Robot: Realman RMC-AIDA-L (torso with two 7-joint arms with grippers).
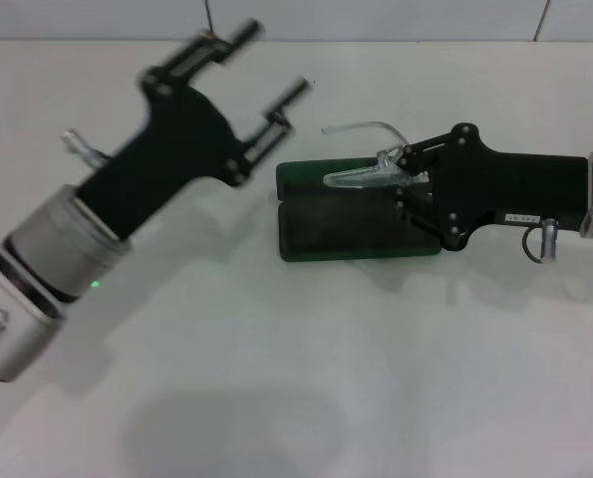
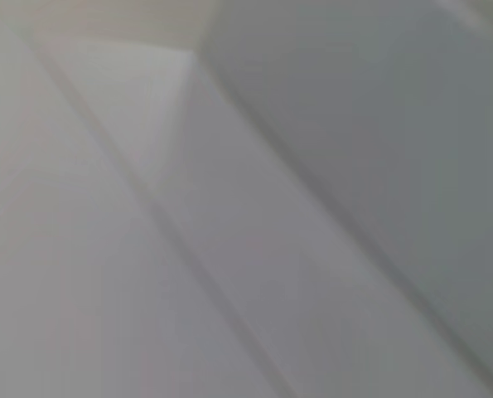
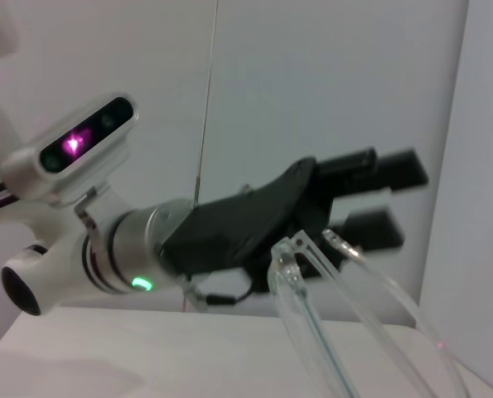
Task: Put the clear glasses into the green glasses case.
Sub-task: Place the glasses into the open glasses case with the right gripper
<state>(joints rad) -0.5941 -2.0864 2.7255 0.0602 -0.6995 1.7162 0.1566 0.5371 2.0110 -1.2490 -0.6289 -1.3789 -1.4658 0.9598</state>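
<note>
- Near zone, head view: the white table (image 1: 306,398) lies bare between the robot and the green glasses case (image 1: 361,227); open room on the near side and to the left of the case.
- Middle zone, head view: the case lies open and flat on the table, dark lining up, its two halves one behind the other.
- The right gripper (image 1: 408,179) reaches in level from the right, over the case's right end. Its fingers are closed on the clear glasses (image 1: 368,171), which hang above the case's far half, one thin arm curving away to the far side.
- Right wrist view adds what the head view lacks: the glasses' (image 3: 345,323) folded clear arms close up, and the left arm's wrist with a green light.
- Far zone: the left gripper (image 1: 261,72) is raised at the left, angled up toward the far wall, fingers part open and empty, well apart from the case's left edge.
- Left wrist view shows only blank pale surfaces.
</note>
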